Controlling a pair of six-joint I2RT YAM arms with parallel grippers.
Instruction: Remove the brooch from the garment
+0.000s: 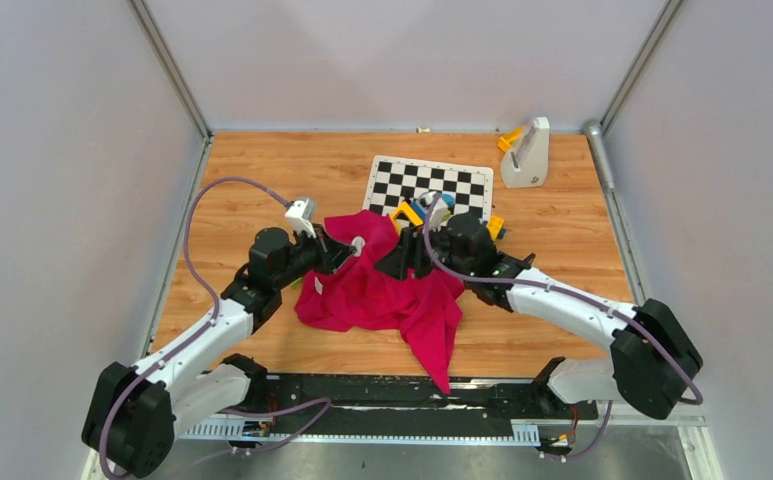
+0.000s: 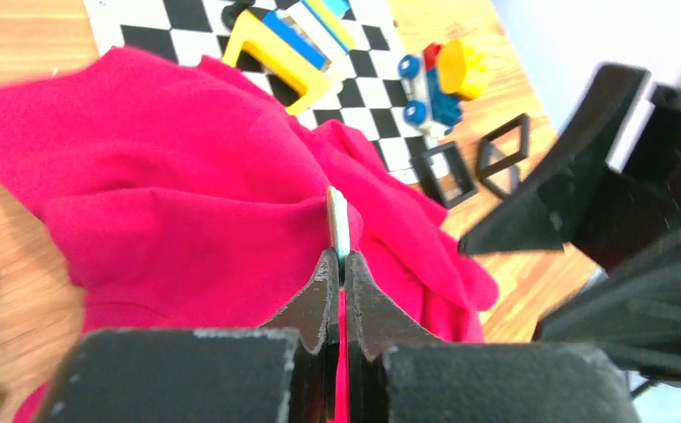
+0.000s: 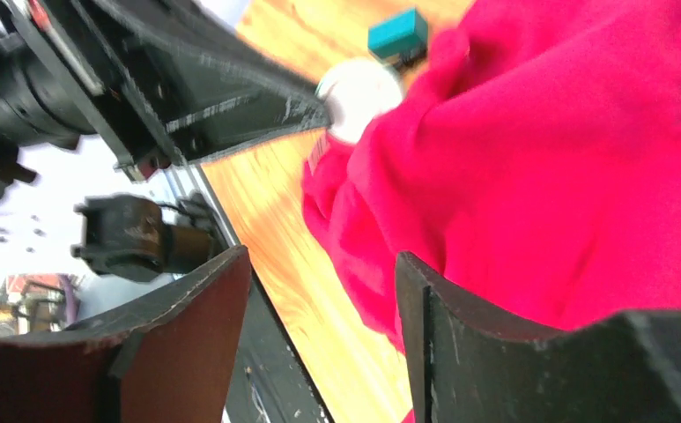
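The magenta garment (image 1: 382, 295) lies crumpled in the middle of the wooden table, one corner trailing toward the near edge. My left gripper (image 2: 343, 258) is shut on the brooch (image 2: 337, 220), a thin pale disc seen edge-on, pinched at its rim against the fabric (image 2: 178, 176). In the right wrist view the brooch (image 3: 359, 97) shows as a white round disc at the cloth's edge (image 3: 539, 159). From above, the brooch (image 1: 358, 243) sits at the garment's upper left. My right gripper (image 3: 319, 264) is open just right of it, nothing between its fingers, the cloth beside one finger (image 3: 442, 300).
A black-and-white chequered board (image 1: 432, 185) lies behind the garment, with coloured toy blocks (image 2: 438, 79) and a yellow frame (image 2: 270, 53) on it. Two hollow black square frames (image 2: 447, 172) lie beside it. A white stand (image 1: 525, 155) is at the back right.
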